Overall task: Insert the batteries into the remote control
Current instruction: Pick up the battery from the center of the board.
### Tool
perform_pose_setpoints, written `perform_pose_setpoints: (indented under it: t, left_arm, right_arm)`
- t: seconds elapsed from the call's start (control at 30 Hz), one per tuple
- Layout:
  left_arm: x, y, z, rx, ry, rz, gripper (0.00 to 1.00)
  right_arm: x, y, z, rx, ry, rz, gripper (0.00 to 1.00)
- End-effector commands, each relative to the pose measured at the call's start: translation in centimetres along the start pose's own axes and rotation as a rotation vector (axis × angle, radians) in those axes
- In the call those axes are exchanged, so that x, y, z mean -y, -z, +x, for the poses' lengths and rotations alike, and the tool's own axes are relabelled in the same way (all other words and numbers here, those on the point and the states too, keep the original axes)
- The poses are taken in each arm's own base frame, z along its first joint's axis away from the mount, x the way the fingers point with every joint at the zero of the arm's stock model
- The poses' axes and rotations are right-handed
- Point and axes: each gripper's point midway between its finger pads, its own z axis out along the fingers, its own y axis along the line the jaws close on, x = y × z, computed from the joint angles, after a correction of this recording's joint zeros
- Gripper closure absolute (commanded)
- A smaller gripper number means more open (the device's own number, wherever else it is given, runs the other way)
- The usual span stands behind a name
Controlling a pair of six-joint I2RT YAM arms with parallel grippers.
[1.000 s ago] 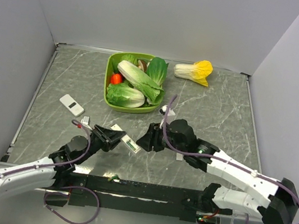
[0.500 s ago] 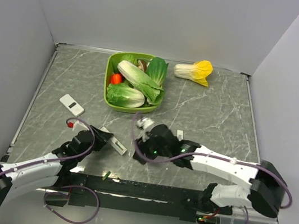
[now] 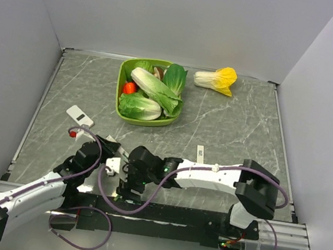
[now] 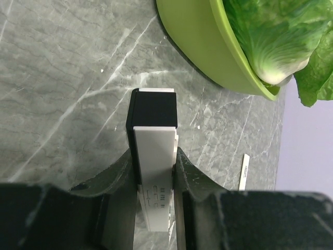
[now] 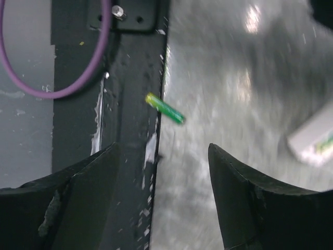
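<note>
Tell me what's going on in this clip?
The left gripper is shut on the remote control, gripping its white part with the black end pointing out. The right gripper hovers open over one battery lying at the table edge beside the black mounting rail. That battery is not yet picked up. Whether the other is loaded is unclear.

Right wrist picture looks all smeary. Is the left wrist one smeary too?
Right wrist view: blurry all over, the battery streaky, white glare patches on the table. Left wrist view: no, sharp, with the remote and the table's veins crisp. Top view: clear, soft even light.
</note>
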Motion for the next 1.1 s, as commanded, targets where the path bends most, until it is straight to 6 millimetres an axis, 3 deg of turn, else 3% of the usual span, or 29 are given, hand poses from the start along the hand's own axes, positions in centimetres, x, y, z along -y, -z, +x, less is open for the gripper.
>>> perform_pose_setpoints:
  t: [0.0,0.33,0.57,0.7,0.8,1.03,1.07]
  left_arm:
    - [-2.3,0.0,0.3,-0.004,-0.067,-0.069,0.99]
    - [-2.3,0.0,0.9,-0.031,-0.068,-0.058,0.99]
    - [-2.2,0.0,1.1,-0.043,-0.064,-0.049,0.99]
    - [-2.1,0.0,1.3,-0.052,-0.066,-0.045,0.99]
    - [-2.1,0.0,1.4,-0.058,-0.065,-0.039,0.99]
    - [-1.8,0.0,1.7,-0.074,-0.068,-0.024,0.99]
    - [-1.6,0.0,1.7,-0.074,-0.066,-0.018,0.99]
  right_arm:
    - [-0.5,-1.7,-2.0,0.062,0.211,-0.087,0.24]
    - [-1.4,-4.4,-0.9,0.071,0.4,-0.216,0.28]
    - [-1.3,-6.1,-0.4,0.036,0.42,-0.265,0.49]
    - [-1.1,-6.7,0.0,0.023,0.421,-0.271,0.51]
    - [-1.2,-6.9,0.8,-0.005,0.415,-0.29,0.61]
    - [-1.0,-6.7,3.8,-0.072,0.389,-0.271,0.62]
    - [-0.6,-6.6,4.2,-0.09,0.389,-0.248,0.69]
